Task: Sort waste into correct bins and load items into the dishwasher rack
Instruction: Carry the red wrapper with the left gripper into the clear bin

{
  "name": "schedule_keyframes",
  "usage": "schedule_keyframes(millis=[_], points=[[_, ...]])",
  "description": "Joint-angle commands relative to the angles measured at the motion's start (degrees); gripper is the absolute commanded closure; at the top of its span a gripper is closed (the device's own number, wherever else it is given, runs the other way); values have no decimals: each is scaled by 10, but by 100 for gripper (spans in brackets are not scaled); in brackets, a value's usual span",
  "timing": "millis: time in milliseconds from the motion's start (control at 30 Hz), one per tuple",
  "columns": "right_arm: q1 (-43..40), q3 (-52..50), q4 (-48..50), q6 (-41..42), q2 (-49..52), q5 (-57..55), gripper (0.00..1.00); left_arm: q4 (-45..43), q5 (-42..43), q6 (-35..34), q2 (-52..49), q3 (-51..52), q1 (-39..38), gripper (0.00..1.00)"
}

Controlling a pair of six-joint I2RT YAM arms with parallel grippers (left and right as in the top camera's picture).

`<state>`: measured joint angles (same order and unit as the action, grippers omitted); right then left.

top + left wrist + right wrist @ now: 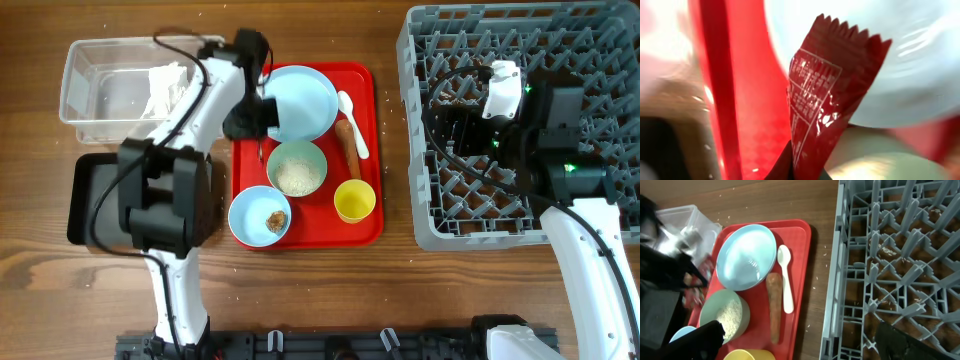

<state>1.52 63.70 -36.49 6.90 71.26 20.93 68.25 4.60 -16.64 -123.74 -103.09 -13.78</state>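
Note:
My left gripper is shut on the red shiny snack wrapper and holds it over the left edge of the flat red tray, beside the pale blue plate. On the tray are a pale green bowl of white rice, a pale blue bowl with a brown lump, a yellow cup, a white spoon and an orange stick. My right gripper is open and empty over the grey rack's left part.
The clear tub at the far left holds a crumpled white napkin. The black tray lies in front of it, partly hidden by my left arm. A few rice grains lie on the wood between red tray and rack.

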Motion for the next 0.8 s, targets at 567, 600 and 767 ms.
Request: schedule_keyframes(millis=[567,600,767], points=[[-1,7,24,12,5,-5,0,-160,-87,24,-7,-90,184,30],[-1,7,24,12,5,-5,0,-159,-87,21,-12,-90,184,25],[-1,7,24,22,5,-3,0,-155,-80,-6,-17,-90,184,11]])
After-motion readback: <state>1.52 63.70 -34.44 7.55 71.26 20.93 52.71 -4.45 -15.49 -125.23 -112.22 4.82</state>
